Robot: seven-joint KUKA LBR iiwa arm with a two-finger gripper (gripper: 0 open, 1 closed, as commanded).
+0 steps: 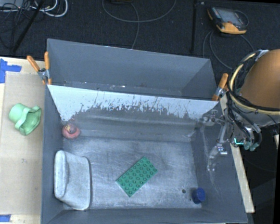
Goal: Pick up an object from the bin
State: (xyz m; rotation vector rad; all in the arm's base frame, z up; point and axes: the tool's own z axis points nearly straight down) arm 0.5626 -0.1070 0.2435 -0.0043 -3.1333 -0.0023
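Observation:
My gripper [217, 150] hangs over the bin's right side, close to the sloping right wall and above the floor. Nearest to it is a small dark blue round thing [198, 195], which lies below it in the front right corner, apart from the gripper. A flat green studded building plate [136, 176] lies slantwise in the middle of the floor, well left of the gripper. I see nothing held at the gripper.
A folded whitish-grey cloth pad [72, 179] lies in the front left corner. A small pink round thing [71, 130] sits against the left wall. The arm with its orange dome stands outside the bin's right rim.

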